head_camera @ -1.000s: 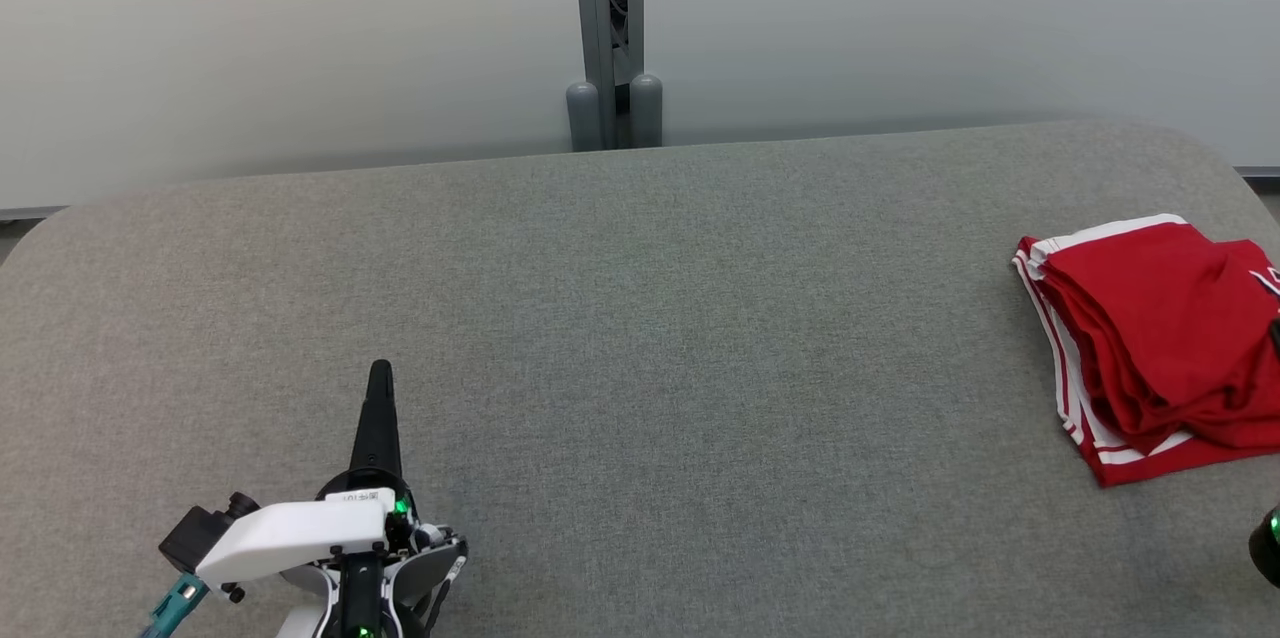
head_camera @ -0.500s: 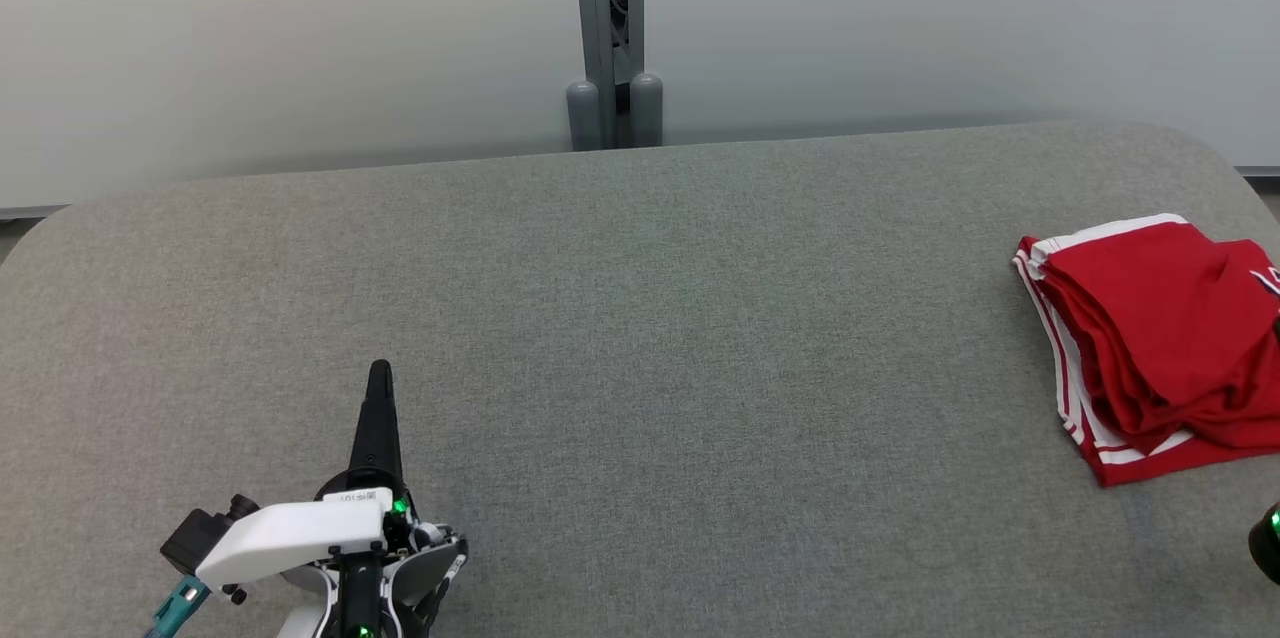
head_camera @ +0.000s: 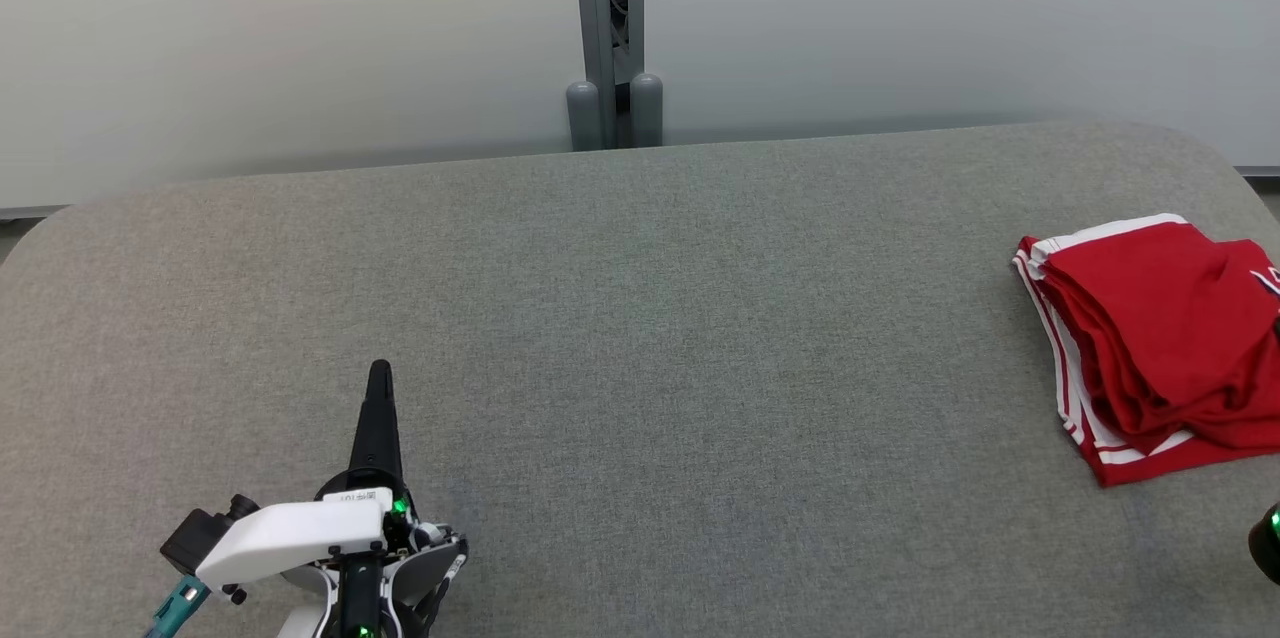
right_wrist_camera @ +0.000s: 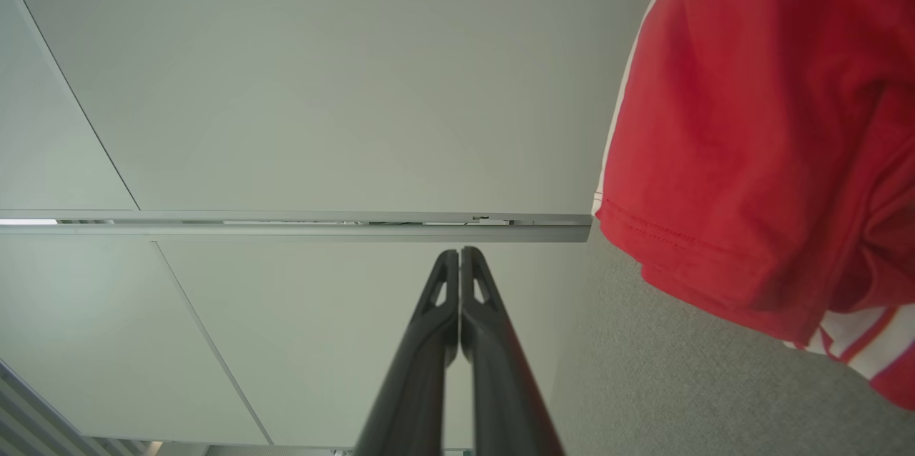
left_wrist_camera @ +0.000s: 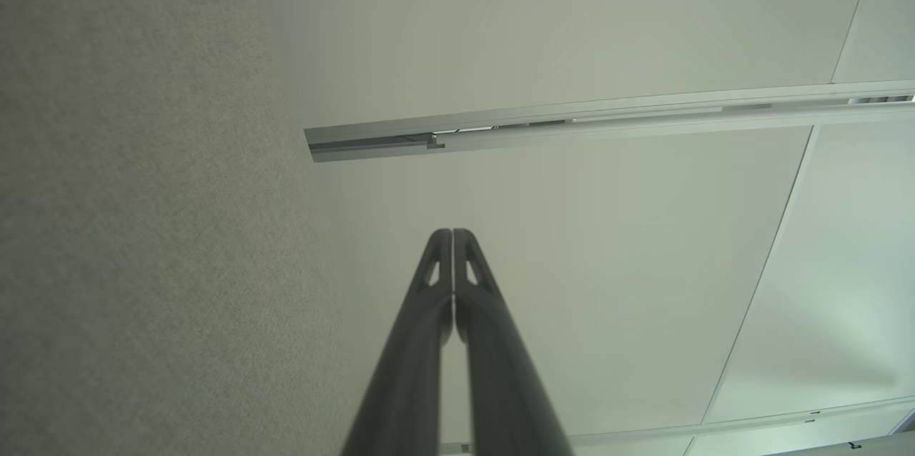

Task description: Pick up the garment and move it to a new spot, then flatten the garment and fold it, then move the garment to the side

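The garment is red with white stripes and lies folded on the grey table at its far right side. It also shows in the right wrist view as red cloth beside my right gripper, which is shut, holds nothing and stands apart from the cloth. A dark part of the right arm shows at the right edge of the head view, just below the garment. My left gripper is shut and empty, hovering at the table's lower left, far from the garment; its closed fingers point toward the wall.
Pale wall panels stand behind the table, with a grey post and two rounded caps at its base in the middle. The table has rounded corners, and its right edge runs close to the garment.
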Available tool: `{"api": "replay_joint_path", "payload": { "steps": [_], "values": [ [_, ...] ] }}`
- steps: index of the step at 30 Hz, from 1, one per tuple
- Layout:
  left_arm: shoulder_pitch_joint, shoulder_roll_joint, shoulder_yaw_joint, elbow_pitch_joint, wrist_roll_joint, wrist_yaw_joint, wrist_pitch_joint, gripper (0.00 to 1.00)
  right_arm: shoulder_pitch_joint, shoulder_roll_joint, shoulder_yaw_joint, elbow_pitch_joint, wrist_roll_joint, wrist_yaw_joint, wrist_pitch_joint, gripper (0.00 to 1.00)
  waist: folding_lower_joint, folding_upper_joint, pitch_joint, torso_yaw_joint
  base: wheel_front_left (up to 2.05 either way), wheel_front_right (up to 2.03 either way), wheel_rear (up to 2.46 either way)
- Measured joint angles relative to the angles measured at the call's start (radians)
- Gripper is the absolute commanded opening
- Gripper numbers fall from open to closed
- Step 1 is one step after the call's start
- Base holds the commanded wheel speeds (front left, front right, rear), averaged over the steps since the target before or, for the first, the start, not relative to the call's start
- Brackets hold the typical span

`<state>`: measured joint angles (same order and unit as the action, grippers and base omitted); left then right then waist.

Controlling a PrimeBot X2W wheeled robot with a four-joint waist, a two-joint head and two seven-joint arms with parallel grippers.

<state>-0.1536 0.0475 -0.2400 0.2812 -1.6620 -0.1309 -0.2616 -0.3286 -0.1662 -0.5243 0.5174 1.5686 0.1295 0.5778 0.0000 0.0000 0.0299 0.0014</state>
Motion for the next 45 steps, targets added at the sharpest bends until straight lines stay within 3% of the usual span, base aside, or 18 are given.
{"api": "replay_joint_path", "payload": {
  "steps": [45],
  "values": [
    [0.0,0.0,0.0,0.0,0.0,0.0,0.0,0.0,0.0,0.0,0.0,0.0,0.0,0.0,0.0,0.0,0.0,0.0,0.0,0.0,0.0,0.0,0.0]
  ]
}}
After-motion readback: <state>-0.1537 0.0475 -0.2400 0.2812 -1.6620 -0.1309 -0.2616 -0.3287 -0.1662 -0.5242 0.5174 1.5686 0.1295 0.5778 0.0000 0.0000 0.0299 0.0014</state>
